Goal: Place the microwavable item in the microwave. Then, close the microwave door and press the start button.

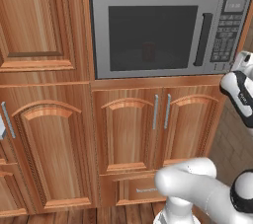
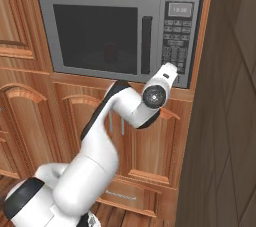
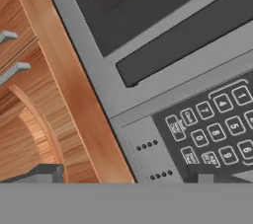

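Item: microwave point(image 1: 163, 33), built into wooden cabinetry; silver frame, keypad panel point(image 3: 217, 129) at its right. Door point(image 2: 97, 33) shut flush, dark bar handle point(image 1: 202, 39) upright beside the keypad.

Item: red cup point(image 1: 148, 51) — seen dimly through the dark window, standing inside the oven near the middle. Placement and door closing look done.

Item: hand point(image 3: 123, 174), fingertips point(image 3: 47, 172) spread wide, holding nothing. It hovers at the lower edge of the keypad, tilted; one tip lies over the wooden frame below the oven, the other over the bottom row of keys.

Remaining step, as judged: press the start button. Labels on the number keys are clear enough to read, but which key is start cannot be told.

Hazards:
- Wide-spread fingertips — one may strike a neighbouring key, or two keys at once, since the buttons sit close together.
- The tip over the wood may meet the cabinet frame first and stop the push short of the panel.
- A push drifting sideways toward the bar handle could catch it and tug the door open.
- An angled approach may slide off the key instead of depressing it.
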